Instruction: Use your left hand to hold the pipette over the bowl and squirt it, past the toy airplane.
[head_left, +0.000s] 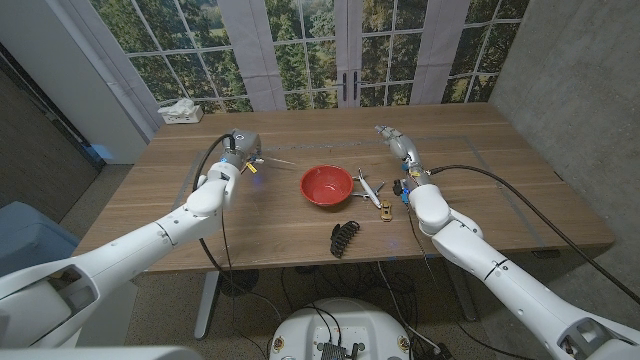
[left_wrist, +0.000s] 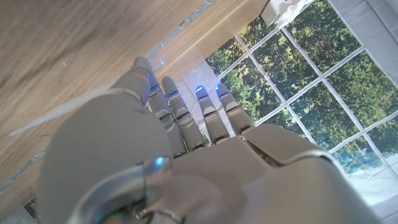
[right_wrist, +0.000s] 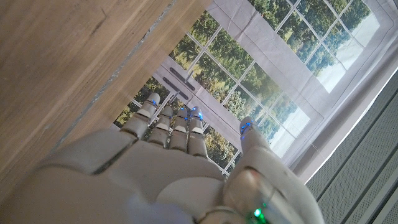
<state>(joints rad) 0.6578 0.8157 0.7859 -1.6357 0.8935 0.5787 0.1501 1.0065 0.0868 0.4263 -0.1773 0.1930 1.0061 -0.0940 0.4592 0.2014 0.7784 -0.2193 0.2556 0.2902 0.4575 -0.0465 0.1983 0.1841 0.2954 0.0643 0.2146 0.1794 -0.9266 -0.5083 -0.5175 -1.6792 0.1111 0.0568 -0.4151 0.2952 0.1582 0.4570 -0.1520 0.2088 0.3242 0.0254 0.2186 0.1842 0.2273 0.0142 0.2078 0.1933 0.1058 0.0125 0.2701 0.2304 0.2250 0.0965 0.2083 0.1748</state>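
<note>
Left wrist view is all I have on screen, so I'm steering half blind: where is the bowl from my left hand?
Observer: In the head view the red bowl sits off to the right of your left hand, with a clear gap between them.
Operator: And the airplane?
Observer: The toy airplane lies right beside the bowl on its far side from you, roughly below the raised right hand in that picture.
Operator: Anything else close to the bowl?
Observer: A black hair clip lies nearer the robot than the bowl, apart from it.
</note>
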